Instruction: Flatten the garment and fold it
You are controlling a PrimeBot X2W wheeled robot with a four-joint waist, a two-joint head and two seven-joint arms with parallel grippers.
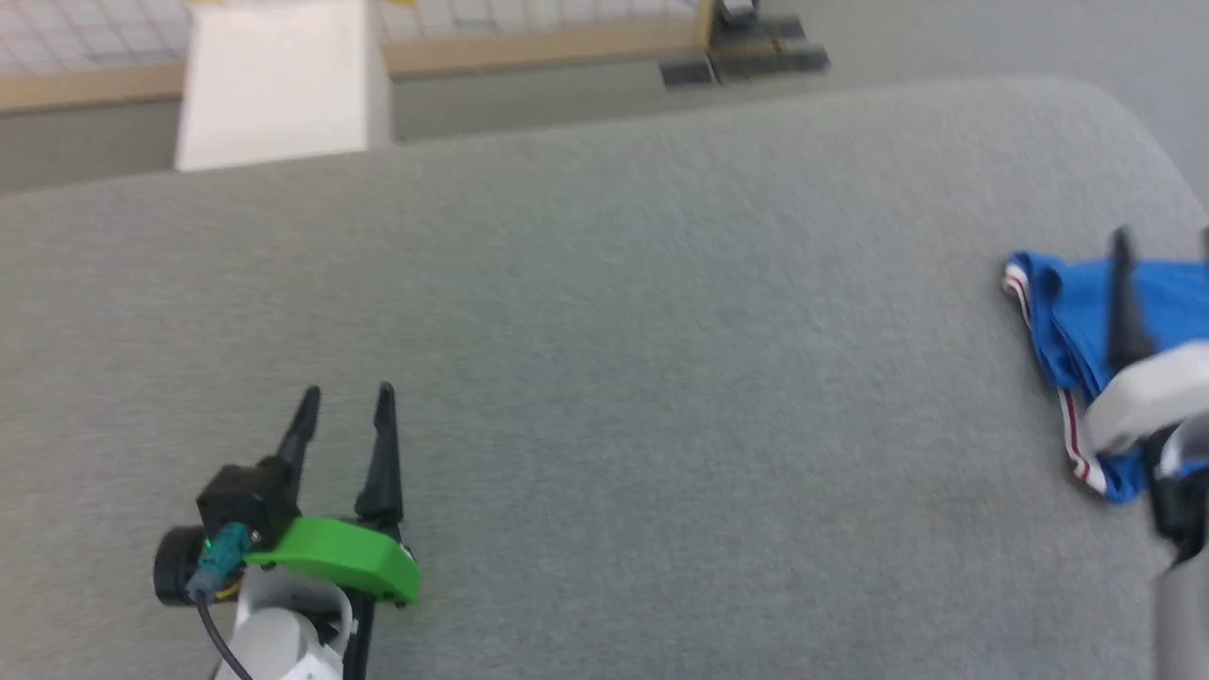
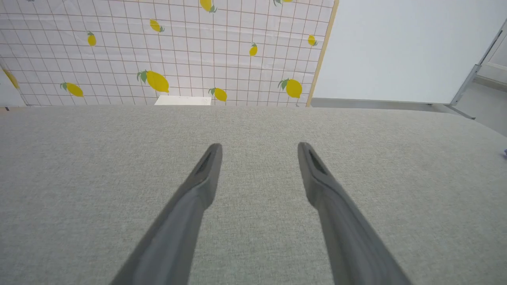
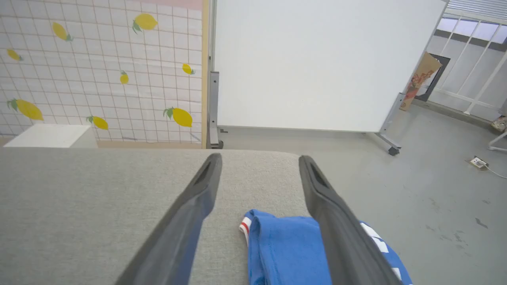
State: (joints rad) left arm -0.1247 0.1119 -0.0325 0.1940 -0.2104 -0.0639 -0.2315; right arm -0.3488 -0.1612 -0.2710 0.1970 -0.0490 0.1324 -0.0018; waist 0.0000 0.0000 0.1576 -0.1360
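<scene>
The garment is a bright blue bundle with white and red trim, lying bunched at the right end of the grey table. My right gripper hovers over it at the picture's right edge. In the right wrist view the right gripper stands open, and the garment lies under and between its fingers, with nothing pinched. My left gripper rests low over bare table at the lower left, far from the cloth. Its fingers are spread in the left wrist view, with nothing between them.
A white box stands beyond the table's far edge. Behind it hangs a lemon-print partition, with a whiteboard on wheels to its right. The table's rounded corner lies just beyond the garment, with grey floor past it.
</scene>
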